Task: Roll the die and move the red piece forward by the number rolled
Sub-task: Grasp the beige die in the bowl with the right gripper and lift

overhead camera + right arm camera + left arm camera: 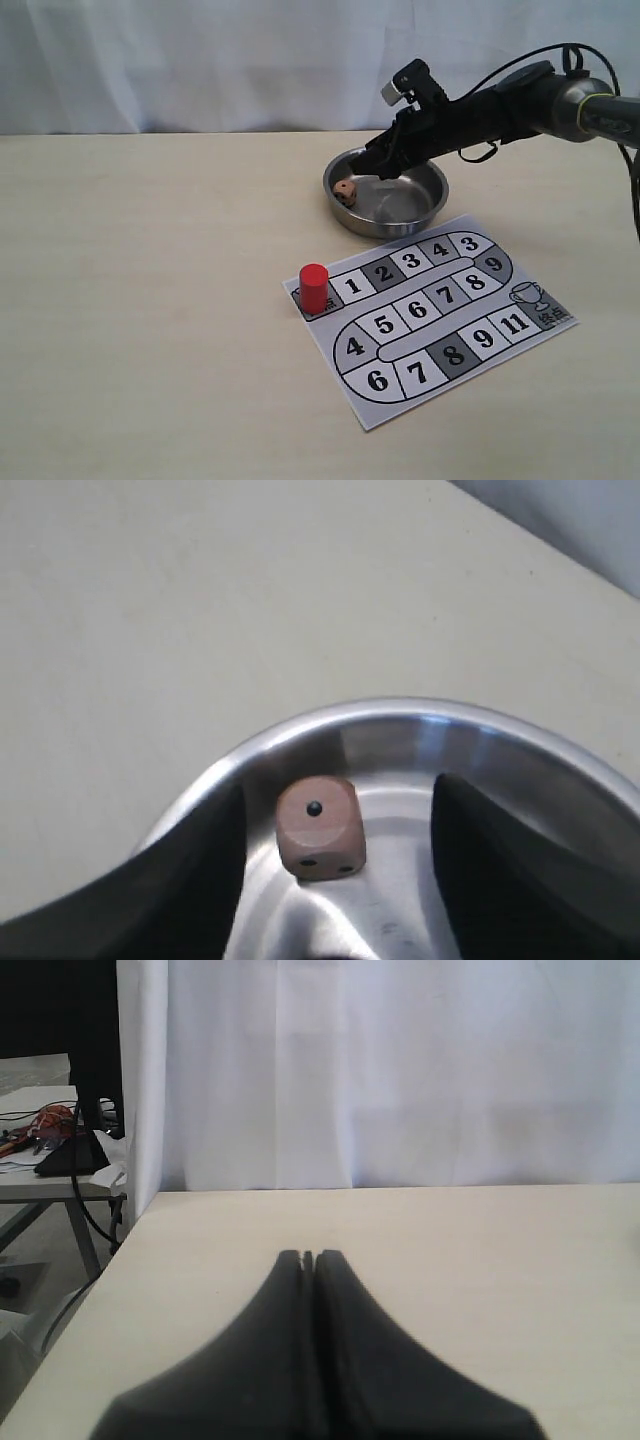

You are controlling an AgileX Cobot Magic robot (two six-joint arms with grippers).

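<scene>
Right pincer (338, 785): the jaws are seen spread in the right wrist view, one dark finger (200, 870) on each side of the die (320, 827). A gap is seen between the die and each finger, so nothing is pinched. The fingertips are still above the steel bowl (400, 712).

Die: it is found on the bowl floor, close to the wall on the left side. One face with a single pip and a neighbouring face with two pips are shown. Whether it lies flat cannot be told.

In the exterior view the right pincer (372, 165) is seen reaching in from the right over the far rim of the bowl (385, 228). The die (345, 192) is made out only as a small tan cube, and the spread of the jaws is not resolved there.

Left pincer (308, 1257): it is shown only by the left wrist view. The fingers are pressed together with nothing between them, above bare table (500, 1260).

Shown only by the exterior view: the board (417, 309) is laid just near of the bowl. The red piece (314, 287) is stood upright on the square at the board's left end, just left of square 1. It is well apart from both the die and the right pincer.

Shown only by the left wrist view: a side table with cables, at the far left past the table edge.
</scene>
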